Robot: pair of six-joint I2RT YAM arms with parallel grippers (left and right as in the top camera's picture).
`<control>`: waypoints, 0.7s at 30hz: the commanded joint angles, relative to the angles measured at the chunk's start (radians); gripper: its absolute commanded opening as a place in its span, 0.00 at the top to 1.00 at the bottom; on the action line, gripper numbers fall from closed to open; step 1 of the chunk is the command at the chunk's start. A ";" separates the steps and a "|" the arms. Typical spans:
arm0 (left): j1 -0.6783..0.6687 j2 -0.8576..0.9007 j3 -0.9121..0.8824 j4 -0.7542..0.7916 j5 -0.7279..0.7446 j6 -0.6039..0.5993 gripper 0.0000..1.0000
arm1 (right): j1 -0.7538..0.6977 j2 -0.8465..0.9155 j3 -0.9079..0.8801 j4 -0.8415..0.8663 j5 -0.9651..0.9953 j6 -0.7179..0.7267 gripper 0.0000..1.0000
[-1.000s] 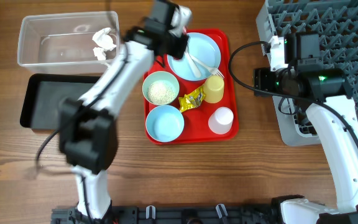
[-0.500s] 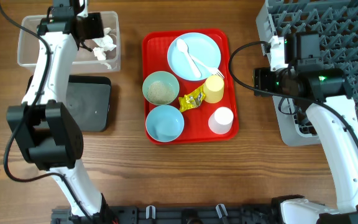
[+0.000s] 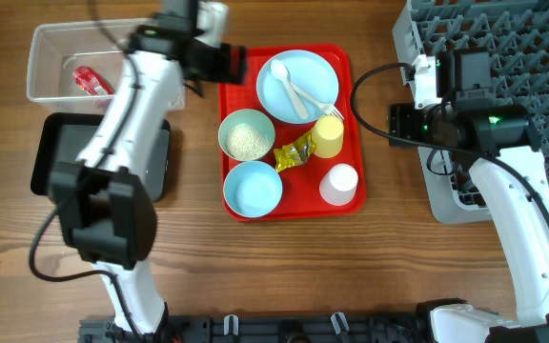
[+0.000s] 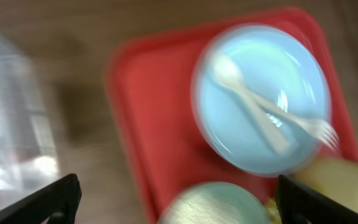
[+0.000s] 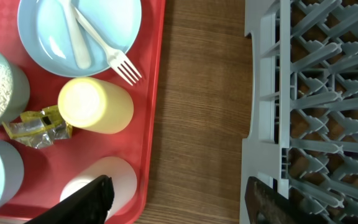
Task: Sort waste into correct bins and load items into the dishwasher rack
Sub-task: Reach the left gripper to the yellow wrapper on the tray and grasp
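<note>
My left gripper (image 3: pixel 225 65) (image 4: pixel 178 194) hovers open and empty over the red tray's left edge, above the rice bowl (image 3: pixel 247 136) (image 4: pixel 219 205). The pale blue plate (image 3: pixel 298 84) (image 4: pixel 291 74) carries the white fork and spoon (image 3: pixel 298 95). A red wrapper (image 3: pixel 89 80) lies in the clear tub (image 3: pixel 50 43). On the tray sit the yellow wrapper (image 3: pixel 294 152) (image 5: pixel 36 127), yellow cup (image 3: pixel 328 135) (image 5: pixel 95 106), white cup (image 3: pixel 338 183) (image 5: pixel 114 177) and an empty blue bowl (image 3: pixel 253 188). My right gripper (image 3: pixel 406 119) (image 5: pixel 179 200) stands open and empty over bare wood beside the dishwasher rack (image 3: pixel 503 38) (image 5: pixel 316 93).
The black tray (image 3: pixel 55 152) lies below the clear tub, partly under my left arm. The red serving tray (image 3: pixel 298 198) sits mid-table. A black cable (image 3: pixel 370 81) loops between the red tray and the rack.
My left arm swung from the tray to the clear tub and back to the tray's left edge, its jaws opening. The red wrapper now lies in the tub. The right arm stayed put.
</note>
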 commanded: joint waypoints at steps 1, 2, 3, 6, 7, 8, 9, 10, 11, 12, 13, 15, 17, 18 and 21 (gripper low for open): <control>-0.149 -0.031 -0.003 -0.094 0.029 0.019 0.07 | -0.004 0.001 0.016 0.002 0.002 0.019 0.26; -0.187 -0.031 -0.004 -0.126 0.028 0.019 0.09 | -0.004 0.001 0.016 0.002 0.002 0.018 0.26; -0.219 -0.031 -0.006 -0.156 0.022 0.019 0.09 | -0.004 0.001 0.016 0.002 0.002 0.018 0.25; -0.289 -0.026 -0.022 -0.234 -0.008 0.019 0.14 | -0.004 0.001 0.016 -0.002 0.002 0.018 0.25; -0.302 -0.025 -0.041 -0.238 -0.020 0.019 0.15 | -0.004 0.001 0.016 -0.005 0.002 0.018 0.26; -0.311 -0.025 -0.069 -0.231 -0.025 0.019 0.15 | -0.004 0.001 0.016 -0.007 0.002 0.018 0.25; -0.315 -0.025 -0.090 -0.221 -0.024 0.019 0.15 | -0.004 0.001 0.016 -0.009 0.002 0.018 0.25; -0.315 -0.025 -0.118 -0.202 -0.024 0.018 0.15 | -0.004 0.001 0.016 -0.009 0.002 0.018 0.25; -0.315 -0.025 -0.136 -0.185 -0.023 0.018 0.15 | -0.004 0.001 0.016 -0.009 0.002 0.019 0.25; -0.316 -0.025 -0.175 -0.146 -0.023 0.018 0.14 | -0.004 0.001 0.016 -0.009 0.002 0.019 0.25; -0.316 -0.025 -0.198 -0.120 -0.022 0.018 0.14 | -0.004 0.001 0.016 -0.009 0.001 0.020 0.25; -0.316 -0.025 -0.243 -0.063 0.000 0.018 0.15 | -0.004 0.001 0.016 -0.009 -0.002 0.022 0.25; -0.316 -0.025 -0.259 -0.034 0.027 0.018 0.16 | -0.004 0.001 0.016 -0.008 -0.002 0.021 0.25; -0.316 -0.025 -0.261 -0.026 0.037 0.018 0.17 | -0.004 0.001 0.016 -0.008 -0.002 0.021 0.25; -0.317 -0.025 -0.263 0.002 0.068 0.018 0.22 | -0.004 0.001 0.016 -0.008 -0.002 0.021 0.25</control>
